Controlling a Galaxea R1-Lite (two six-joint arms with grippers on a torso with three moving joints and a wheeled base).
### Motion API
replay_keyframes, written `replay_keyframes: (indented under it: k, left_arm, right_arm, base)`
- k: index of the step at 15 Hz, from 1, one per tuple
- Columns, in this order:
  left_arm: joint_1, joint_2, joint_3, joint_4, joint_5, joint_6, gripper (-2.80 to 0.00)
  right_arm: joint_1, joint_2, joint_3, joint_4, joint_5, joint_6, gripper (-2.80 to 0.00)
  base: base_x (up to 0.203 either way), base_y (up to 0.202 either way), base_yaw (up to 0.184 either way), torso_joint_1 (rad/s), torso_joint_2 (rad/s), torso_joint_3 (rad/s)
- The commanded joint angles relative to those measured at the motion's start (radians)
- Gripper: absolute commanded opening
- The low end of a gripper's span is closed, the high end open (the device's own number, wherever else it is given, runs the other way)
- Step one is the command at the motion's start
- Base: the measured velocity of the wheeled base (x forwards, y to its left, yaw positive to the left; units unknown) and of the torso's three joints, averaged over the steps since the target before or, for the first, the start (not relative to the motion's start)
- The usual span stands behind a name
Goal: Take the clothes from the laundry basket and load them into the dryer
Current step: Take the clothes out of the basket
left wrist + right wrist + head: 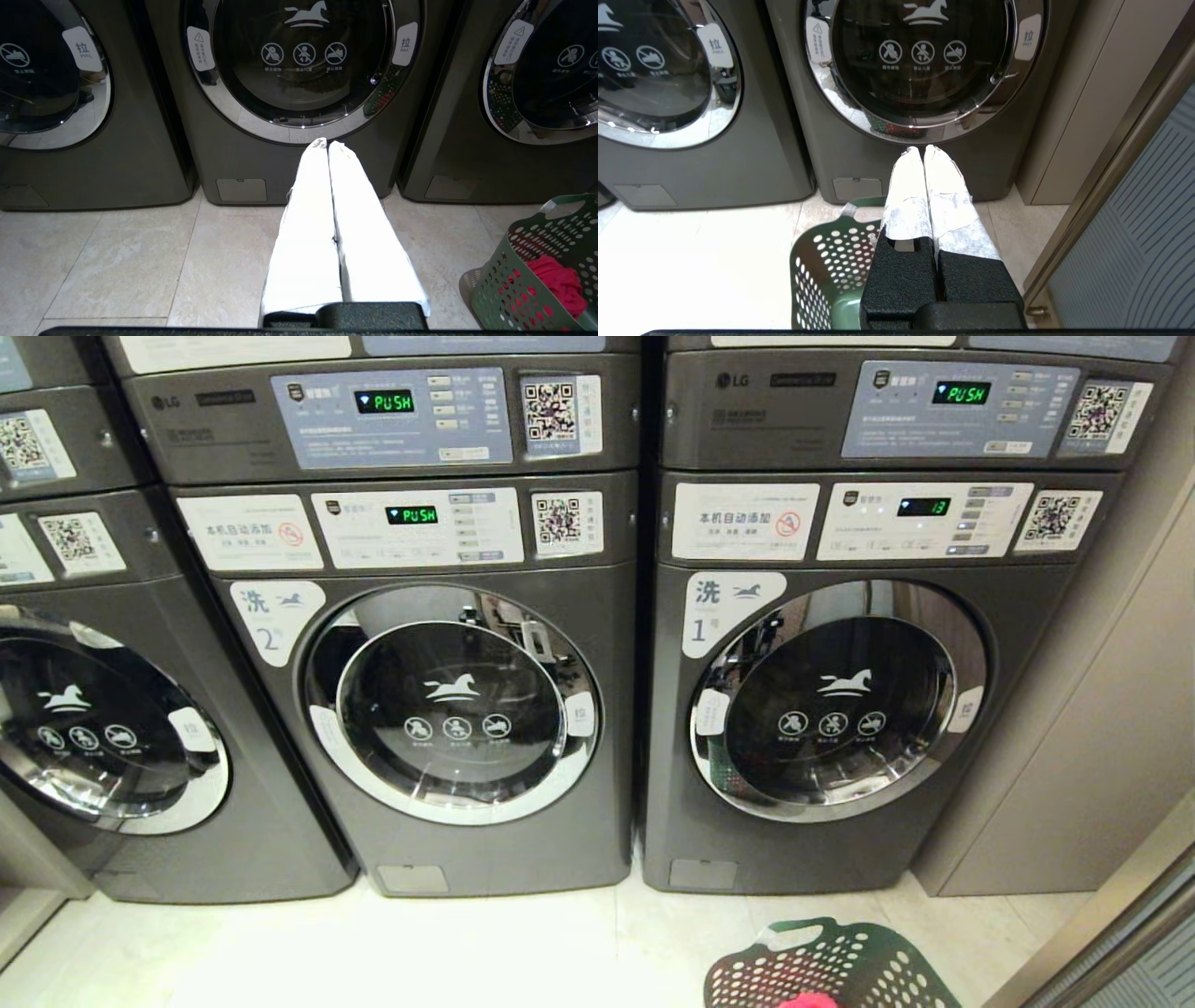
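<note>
A dark green laundry basket (831, 963) with walls full of round holes sits on the pale tiled floor (420, 952) at the lower edge of the head view, just in front of the right-hand washing machine (840, 691). Red clothes (808, 1001) lie bundled inside it. Three grey front-loading machines stand side by side, round glass doors closed; the middle machine (448, 700) shows "PUSH" on its display. The left hand (327, 143) and the right hand (923, 149) both hover low, white-wrapped fingers clenched together, grasping nothing.
</note>
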Motion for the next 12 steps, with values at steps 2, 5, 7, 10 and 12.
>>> replay_keyframes:
  k: [2, 5, 7, 10, 12]
  left_arm:
    - [-0.001, 0.0, 0.0, 0.0, 0.0, 0.0, -2.8]
    - [-0.001, 0.0, 0.0, 0.0, 0.0, 0.0, -2.8]
    - [-0.001, 0.0, 0.0, 0.0, 0.0, 0.0, -2.8]
    - [0.001, 0.0, 0.0, 0.0, 0.0, 0.001, -2.8]
    - [0.001, 0.0, 0.0, 0.0, 0.0, 0.001, -2.8]
  right_arm:
    - [0.0, -0.002, 0.0, 0.001, 0.0, 0.0, -2.8]
    - [0.0, 0.0, 0.0, 0.001, 0.0, -0.003, -2.8]
    - [0.0, -0.002, 0.0, 0.001, 0.0, -0.003, -2.8]
    - [0.0, -0.002, 0.0, 0.001, 0.0, 0.0, -2.8]
    - [0.0, -0.002, 0.0, 0.001, 0.0, 0.0, -2.8]
  base:
    - [0.0, 0.0, 0.0, -0.111, 0.46, 0.355]
    - [0.0, 0.0, 0.0, -0.083, 0.45, 0.37]
    - [0.0, 0.0, 0.0, -0.035, 0.44, 0.389]
    - [0.0, 0.0, 0.0, -0.009, 0.34, 0.325]
    - [0.0, 0.0, 0.0, 0.0, 0.0, 0.0]
